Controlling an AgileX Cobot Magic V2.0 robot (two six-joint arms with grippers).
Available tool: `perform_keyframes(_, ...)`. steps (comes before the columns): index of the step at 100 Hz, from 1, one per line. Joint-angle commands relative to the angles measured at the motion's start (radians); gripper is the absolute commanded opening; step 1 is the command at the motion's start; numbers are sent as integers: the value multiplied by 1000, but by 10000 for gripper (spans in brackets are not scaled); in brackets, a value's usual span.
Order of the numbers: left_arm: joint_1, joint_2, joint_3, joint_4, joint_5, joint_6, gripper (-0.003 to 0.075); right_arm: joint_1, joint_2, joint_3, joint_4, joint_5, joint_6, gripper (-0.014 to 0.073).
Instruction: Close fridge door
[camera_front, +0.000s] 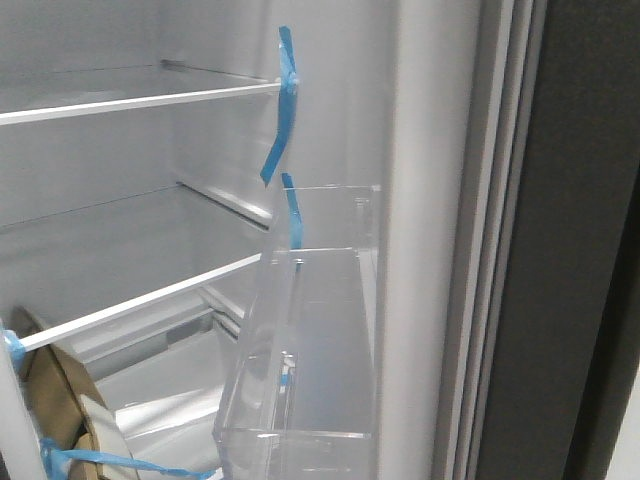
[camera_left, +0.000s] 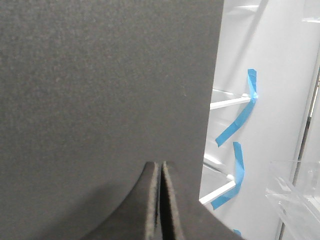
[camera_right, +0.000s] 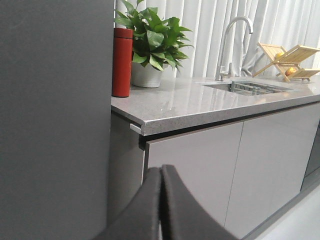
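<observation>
One large thing fills our views: the fridge door (camera_front: 570, 260), a dark-grey slab standing open at the right of the front view, its white lining and clear bin (camera_front: 300, 350) turned toward the shelves (camera_front: 140, 100) with blue tape strips (camera_front: 283, 100). Our left gripper (camera_left: 161, 200) is near its dark face, fingers pressed together, holding nothing. Our right gripper (camera_right: 161, 200) is equally closed and empty, beside the countertop (camera_right: 200, 105).
</observation>
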Motion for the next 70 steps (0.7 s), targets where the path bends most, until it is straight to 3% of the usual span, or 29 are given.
perform_keyframes(1, -5, 19, 28, -2, -77, -4, -21, -7, 75, -110, 5, -37, 6, -76)
perform_keyframes(36, -5, 19, 28, -2, -77, -4, -21, -3, 366, -546, 34, 31, 13, -76)
perform_keyframes(70, -5, 19, 28, -2, -77, -4, -21, 42, 564, -937, 187, 271, 13, -76)
